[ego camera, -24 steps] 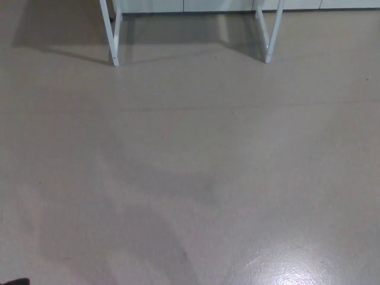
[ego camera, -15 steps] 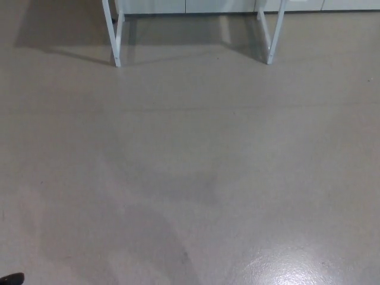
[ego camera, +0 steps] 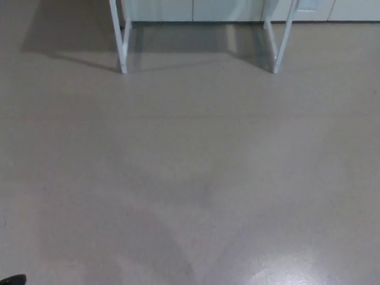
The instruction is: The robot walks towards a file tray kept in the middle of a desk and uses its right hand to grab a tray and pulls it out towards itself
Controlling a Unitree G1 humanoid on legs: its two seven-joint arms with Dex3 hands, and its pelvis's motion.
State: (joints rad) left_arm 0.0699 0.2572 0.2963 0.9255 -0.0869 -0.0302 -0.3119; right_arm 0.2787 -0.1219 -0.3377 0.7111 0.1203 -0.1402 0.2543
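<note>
Grey, smooth floor (ego camera: 190,178) fills nearly all of my head view, with a bright patch of glare (ego camera: 291,276) at the bottom edge toward the right. At the top I see only the white legs of the desk: the left leg pair (ego camera: 122,41) and the right leg pair (ego camera: 279,41), with pale cabinet fronts (ego camera: 196,9) along the wall behind them and the desk's shadow lying on the floor between and to the left of the legs. Compared with the picture half a second ago, the whole scene has slid down and slightly right in the frame, so the camera has moved; the legs sit lower in the picture now, and nothing on the floor has shifted by itself. The desk top and the file tray are above the top edge, so I cannot see the tray or place it relative to either hand. Neither hand is in view, so I cannot tell how the fingers stand. A small black shape (ego camera: 12,279) pokes in at the bottom left corner; I cannot tell what it is. Between me and the desk legs the floor lies open.
</note>
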